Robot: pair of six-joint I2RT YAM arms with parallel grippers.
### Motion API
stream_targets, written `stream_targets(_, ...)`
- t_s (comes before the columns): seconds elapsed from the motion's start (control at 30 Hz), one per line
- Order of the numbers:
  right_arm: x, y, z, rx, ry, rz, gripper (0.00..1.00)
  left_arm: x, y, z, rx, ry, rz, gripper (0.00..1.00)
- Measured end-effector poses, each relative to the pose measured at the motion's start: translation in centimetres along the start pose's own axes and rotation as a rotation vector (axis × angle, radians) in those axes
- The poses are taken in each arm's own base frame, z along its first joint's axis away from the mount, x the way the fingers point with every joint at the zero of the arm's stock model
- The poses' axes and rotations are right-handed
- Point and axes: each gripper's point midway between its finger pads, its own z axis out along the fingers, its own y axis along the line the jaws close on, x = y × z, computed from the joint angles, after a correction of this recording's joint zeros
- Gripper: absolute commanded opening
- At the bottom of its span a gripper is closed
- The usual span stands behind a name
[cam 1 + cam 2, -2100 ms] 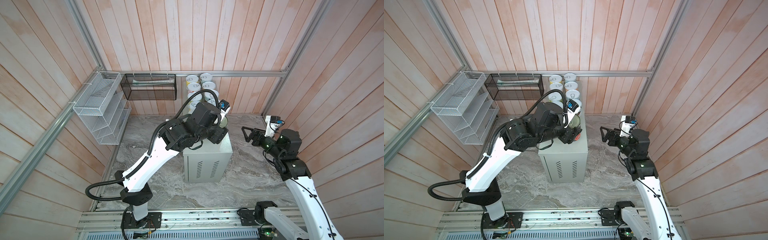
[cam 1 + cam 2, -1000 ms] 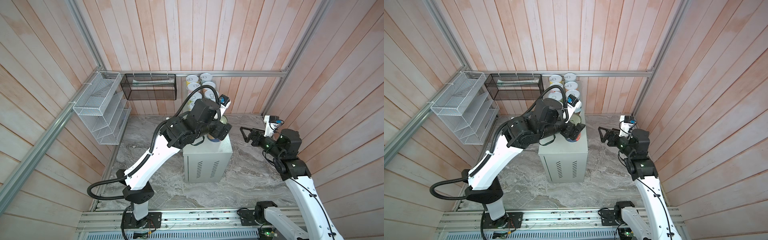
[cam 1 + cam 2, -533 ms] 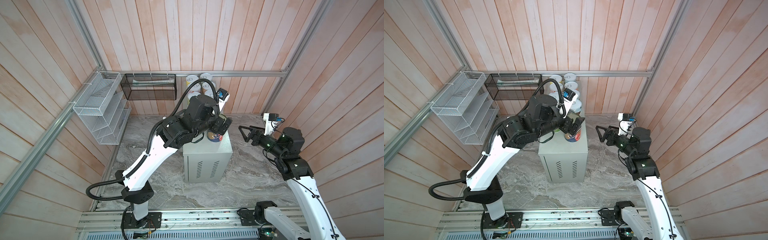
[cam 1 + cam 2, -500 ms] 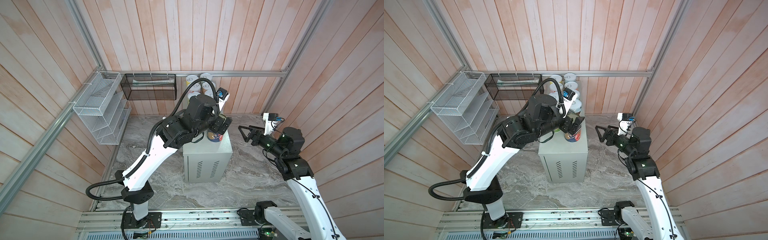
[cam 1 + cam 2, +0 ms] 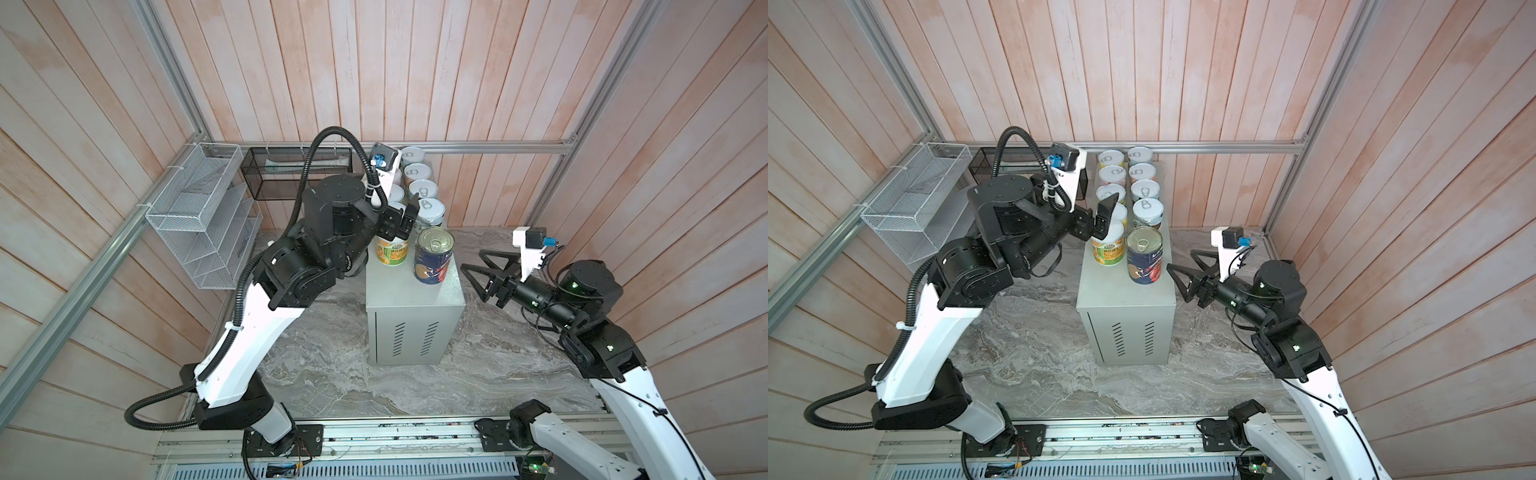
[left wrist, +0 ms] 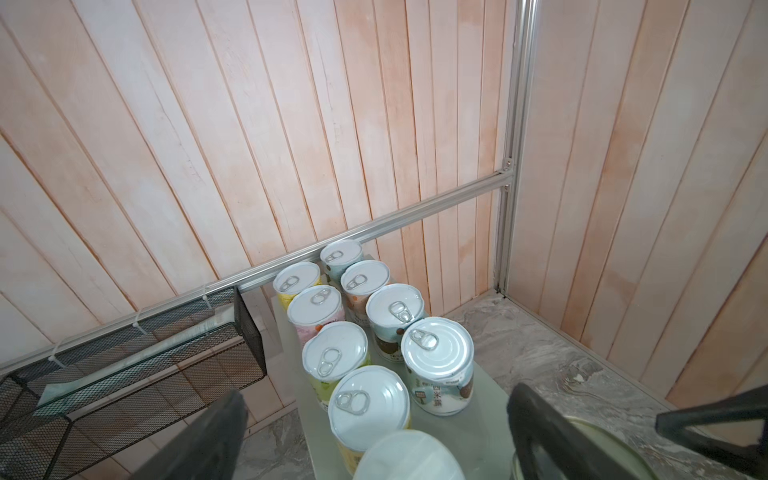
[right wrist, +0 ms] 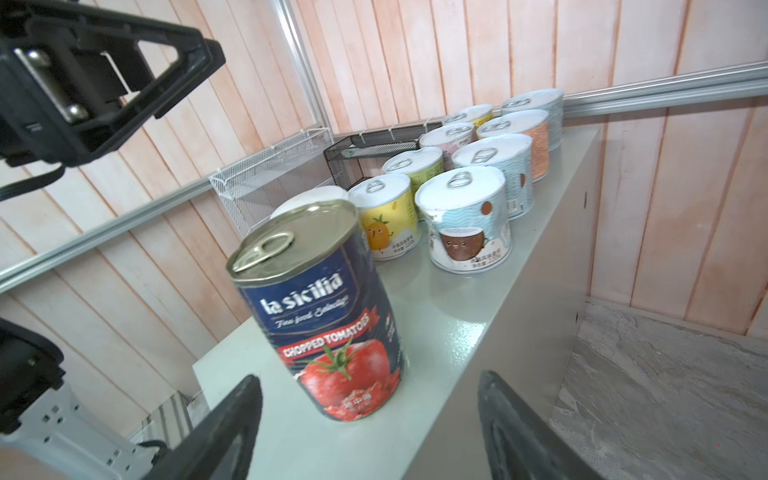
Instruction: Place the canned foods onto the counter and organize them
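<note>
The pale surface (image 5: 395, 291) is set on marbled flooring (image 5: 324, 357), panelled walls (image 5: 415, 62) behind. At its far end small tins (image 5: 422, 191) are packed, the dark-blue tin (image 5: 433, 259) nearest — the front is bare. The left hand (image 6: 376, 399) is held open above them, the right hand (image 5: 471, 259) open beside the right edge.

L arm: white-and-black left arm (image 5: 249, 332) bent at elbow, forearm reaching fwd, wrist raised high.
L grip: black 2-finger left gripper (image 5: 402, 212) w/ jaws wide apart, tips approx level.
R arm: white-and-black right arm (image 5: 623, 390) leaning up, wrist approx level, pointing twd the middle.
R grip: black triangular-finger right gripper (image 5: 471, 259), jaws parted, holding nothing.
</note>
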Motion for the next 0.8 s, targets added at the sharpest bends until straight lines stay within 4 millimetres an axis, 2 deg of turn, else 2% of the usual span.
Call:
stream_targets(0.13, 0.9, 1.4, 0.7, -0.041, 0.035, -0.029, 0.81, 2.2, 2.4, -1.2, -0.035, 0.02, -0.062, 1.0)
stream_targets(0.3, 3.0, 2.6, 2.3, -0.063, 0.108, -0.046, 0.81, 7.2, 3.9, -2.3, -0.057, 0.074, -0.128, 1.0)
stream_targets(0.4, 3.8, 2.4, 3.3, -0.048, 0.141, -0.048, 0.8, 10.9, 4.6, -2.9, -0.057, 0.113, -0.183, 1.0)
stream_targets(0.47, 4.1, 1.6, 4.0, -0.008, 0.153, -0.046, 0.8, 12.7, 5.4, -3.2, -0.068, 0.131, -0.22, 1.0)
stream_targets(0.57, 4.5, 0.4, 4.8, 0.05, 0.163, -0.043, 0.8, 13.9, 5.6, -3.4, -0.061, 0.138, -0.263, 1.0)
stream_targets(0.8, 4.7, -0.9, 5.7, 0.111, 0.163, -0.035, 0.79, 16.0, 5.3, -2.9, -0.032, 0.164, -0.317, 1.0)
